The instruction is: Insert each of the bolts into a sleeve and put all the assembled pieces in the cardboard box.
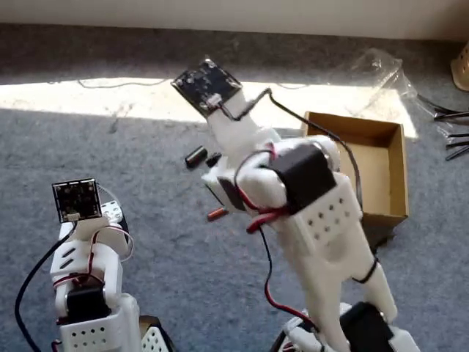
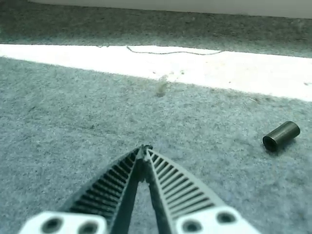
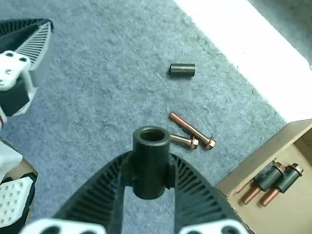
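2 bolts (image 3: 191, 130), 2 sleeves (image 3: 183, 70) — 1 in right pincer (image 3: 150, 163), 3 boxed assemblies (image 3: 273, 178)

We have open carpet (image 2: 97, 107) ahead of the left gripper (image 2: 145, 152); one loose sleeve (image 2: 281, 136) lies well apart from it. Two bolts (image 3: 191, 132) lie close together between that sleeve and the box (image 3: 253, 168). The right gripper (image 3: 150, 168), clamped on a sleeve (image 3: 151, 146), hangs above the bolts. The box is open-topped, with three assembled pieces (image 3: 273, 180) inside near one wall.
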Controlling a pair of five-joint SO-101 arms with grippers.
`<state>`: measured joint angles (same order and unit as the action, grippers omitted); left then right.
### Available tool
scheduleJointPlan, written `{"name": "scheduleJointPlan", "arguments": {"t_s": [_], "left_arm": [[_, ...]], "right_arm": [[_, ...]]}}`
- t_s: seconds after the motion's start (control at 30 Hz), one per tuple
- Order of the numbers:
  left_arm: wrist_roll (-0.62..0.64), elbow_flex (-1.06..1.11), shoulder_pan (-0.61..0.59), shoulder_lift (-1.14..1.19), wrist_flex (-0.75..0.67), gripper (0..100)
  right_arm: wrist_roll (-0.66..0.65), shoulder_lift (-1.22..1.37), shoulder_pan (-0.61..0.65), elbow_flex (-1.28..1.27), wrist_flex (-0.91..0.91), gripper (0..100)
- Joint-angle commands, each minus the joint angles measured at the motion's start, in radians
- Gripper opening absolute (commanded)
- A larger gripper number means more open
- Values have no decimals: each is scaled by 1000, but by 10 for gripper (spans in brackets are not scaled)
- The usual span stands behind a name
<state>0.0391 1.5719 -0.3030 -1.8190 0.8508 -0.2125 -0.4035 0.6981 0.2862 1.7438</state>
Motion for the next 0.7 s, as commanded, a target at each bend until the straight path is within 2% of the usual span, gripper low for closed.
{"name": "scheduleJointPlan", "arguments": {"t_s": [0.0,0.17,0.4,0.67], "left_arm": [[-35,-10,76,-10,-18,11],[-178,-10,174,-10,-18,11],[-187,-12,186,-10,-21,11],[-184,-10,188,-10,-18,8]], "right_arm": [[0,-203,-16,-79,16,3],[3,-394,-39,-240,15,3],[2,-642,-288,-538,-142,4],[0,-894,-369,-940,-363,4]]}}
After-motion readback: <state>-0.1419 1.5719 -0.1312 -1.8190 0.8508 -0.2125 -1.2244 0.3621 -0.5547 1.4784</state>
